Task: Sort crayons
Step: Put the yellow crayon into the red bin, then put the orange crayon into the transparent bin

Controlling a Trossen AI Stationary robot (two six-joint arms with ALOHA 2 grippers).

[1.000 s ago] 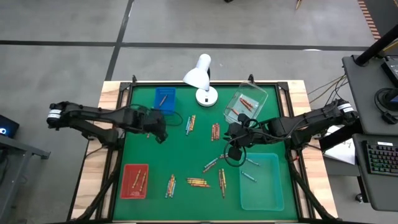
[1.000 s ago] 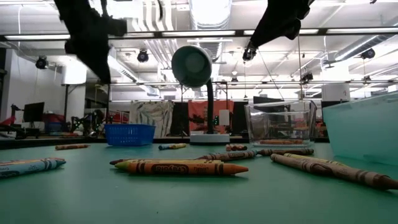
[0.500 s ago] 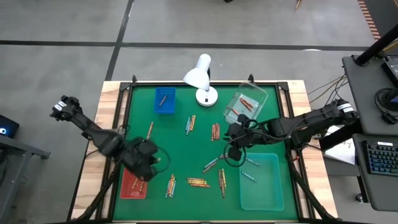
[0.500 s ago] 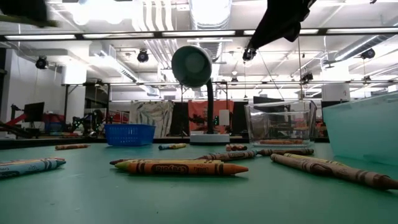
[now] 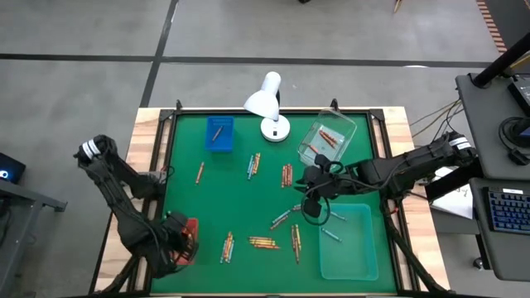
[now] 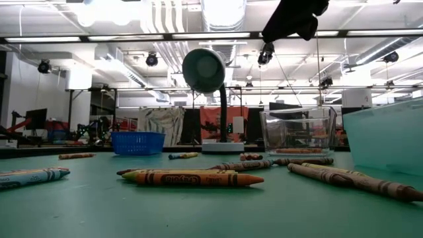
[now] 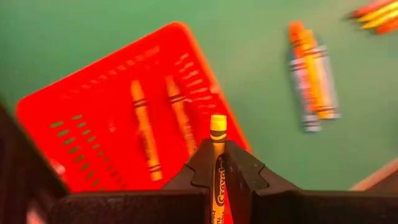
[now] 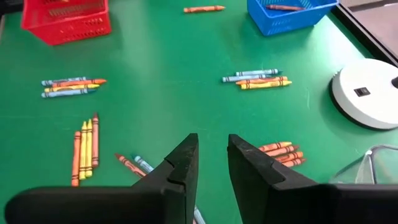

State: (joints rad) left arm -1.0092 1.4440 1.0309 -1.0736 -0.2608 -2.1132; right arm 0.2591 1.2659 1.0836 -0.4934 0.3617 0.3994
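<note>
- Seen from the high view, your left gripper (image 5: 172,246) hangs over the red tray (image 5: 190,228) at the table's near left corner, presumably so its load can drop in; the right gripper (image 5: 313,201) hovers mid-table beside the teal bin (image 5: 349,242), above the loose crayons (image 5: 286,219).
- From the low view you get, among other things, a yellow-and-orange pair of crayons (image 6: 192,177) on the green mat (image 6: 198,211), plus the lamp (image 6: 205,69). Neither claw's state shows there.
- Only your left wrist view reveals the grip: the left fingers (image 7: 245,174) are clamped on a yellow crayon (image 7: 217,162), its tip pointing at the red tray, where two crayons already lie.
- On the right wrist view the right fingers (image 8: 180,169) stand apart, holding nothing, with crayon clusters spread beyond them.
</note>
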